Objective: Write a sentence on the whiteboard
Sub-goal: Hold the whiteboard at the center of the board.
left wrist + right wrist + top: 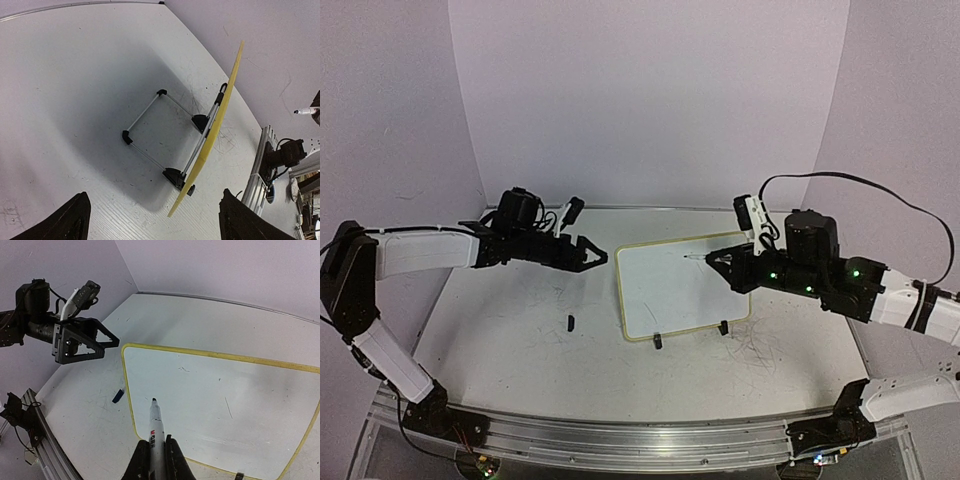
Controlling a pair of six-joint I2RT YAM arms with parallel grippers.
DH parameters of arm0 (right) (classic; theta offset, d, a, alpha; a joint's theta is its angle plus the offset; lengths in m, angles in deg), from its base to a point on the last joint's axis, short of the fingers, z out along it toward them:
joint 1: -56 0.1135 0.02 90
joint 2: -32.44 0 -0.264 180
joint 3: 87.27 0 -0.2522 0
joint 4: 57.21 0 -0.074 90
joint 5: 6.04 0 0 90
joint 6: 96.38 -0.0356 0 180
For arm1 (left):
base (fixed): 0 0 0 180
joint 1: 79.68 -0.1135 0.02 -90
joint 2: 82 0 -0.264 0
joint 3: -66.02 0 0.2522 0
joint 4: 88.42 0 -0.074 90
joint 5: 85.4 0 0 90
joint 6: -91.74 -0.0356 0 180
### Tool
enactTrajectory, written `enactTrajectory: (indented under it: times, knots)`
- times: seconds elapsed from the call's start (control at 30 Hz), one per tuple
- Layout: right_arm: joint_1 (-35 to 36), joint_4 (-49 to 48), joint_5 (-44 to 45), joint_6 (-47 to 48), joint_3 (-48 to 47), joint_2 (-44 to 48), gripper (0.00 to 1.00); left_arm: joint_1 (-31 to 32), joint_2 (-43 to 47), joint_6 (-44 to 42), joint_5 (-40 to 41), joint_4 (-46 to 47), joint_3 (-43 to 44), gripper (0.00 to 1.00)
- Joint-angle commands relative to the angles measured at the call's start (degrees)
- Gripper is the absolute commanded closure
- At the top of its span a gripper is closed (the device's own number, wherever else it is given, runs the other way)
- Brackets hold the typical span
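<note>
The whiteboard (670, 300) sits roughly mid-table, propped at a lean on its fold-out wire stand (150, 127). 2 little black feet (658, 342) poke out along its near edge. From the left wrist camera you only get it edge-on, a thin yellow sliver with the stand's legs spread out behind it.

The right gripper (156, 447) is clamped tight on a marker (156, 422), which has a white barrel and a dark tip pointing out ahead at the board. In the right wrist view the tip sits over the board's face, not far in from the board's left edge. Honestly I can't tell if it's actually touching the surface or hanging just off it. The face is pretty much all white, with 2 or 3 tiny faint marks (184, 369) on it, too small to read as anything.

The left gripper (595, 252) is off to the left of the board, near its far-left corner and up off the table (490, 330). Its jaws are spread wide with nothing between them, and both fingertips frame the bottom of its own camera view.

1 small dark piece (571, 322), maybe a cap, lies on the table just left of the board's near corner, apart from both grippers. There are grey scribbles on the tabletop to the right of the board.
</note>
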Motion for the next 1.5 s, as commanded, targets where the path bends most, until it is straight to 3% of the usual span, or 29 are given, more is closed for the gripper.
enactTrajectory:
  times: [0.0, 0.57, 0.83, 1.2, 1.47]
  knots:
    - [3.64, -2.03, 1.93, 2.7, -3.86, -2.97, 1.0, -0.18, -1.56, -0.46, -6.66, 5.6, -1.23, 0.14]
    - [8.78, -6.17, 3.68, 5.11, -5.1, -5.07, 1.0, -0.18, -4.23, 1.62, -9.49, 10.91, -2.93, 0.24]
    - [9.43, -6.95, 3.29, 5.33, -5.5, -7.46, 1.0, -0.2, -5.28, 1.59, -10.44, 11.32, -2.14, 0.43]
    - [9.84, -9.06, 1.31, 6.24, -7.87, -12.41, 1.0, -0.25, -8.63, 5.94, -17.46, 17.38, 0.65, 0.42]
    - [9.98, -9.41, 3.34, 6.3, -9.88, -16.19, 1.0, -0.25, -11.34, 7.28, -18.84, 18.53, 4.64, 0.6]
